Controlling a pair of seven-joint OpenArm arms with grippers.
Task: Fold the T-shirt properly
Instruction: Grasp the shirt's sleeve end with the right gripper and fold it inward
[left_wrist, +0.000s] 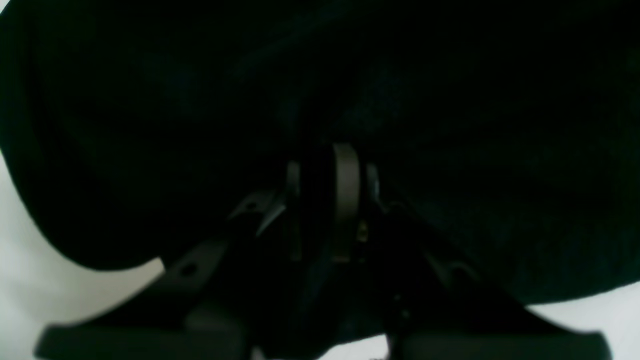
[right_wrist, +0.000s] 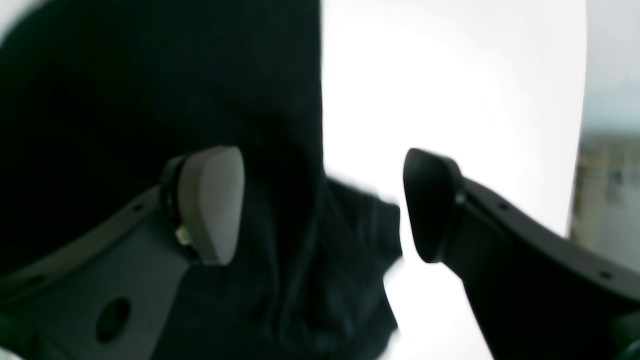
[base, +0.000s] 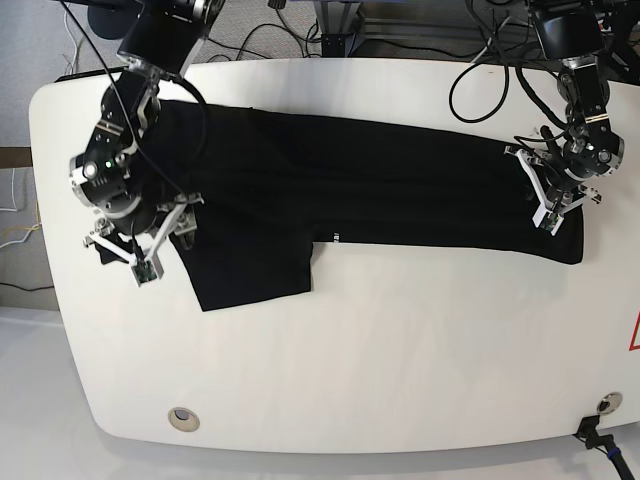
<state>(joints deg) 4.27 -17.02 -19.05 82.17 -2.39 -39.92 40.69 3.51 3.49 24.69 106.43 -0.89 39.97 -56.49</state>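
The black T-shirt (base: 350, 190) lies across the white table (base: 350, 350) as a long band with a flap hanging toward the front at the left. No printed graphic shows. My left gripper (base: 556, 207) is at the shirt's right end. In the left wrist view its fingers (left_wrist: 346, 190) are pressed close together on black cloth (left_wrist: 200, 100), so the left gripper (left_wrist: 320, 200) is shut on the shirt. My right gripper (base: 140, 258) is at the shirt's left edge. In the right wrist view it (right_wrist: 322, 205) is open, with a bunched cloth edge (right_wrist: 320, 280) between the fingers.
Cables (base: 480, 75) lie along the table's back edge. A round metal fitting (base: 182, 418) sits near the front left corner, another fitting with a cable (base: 603, 404) at the front right. A red mark (base: 633, 330) is at the right edge.
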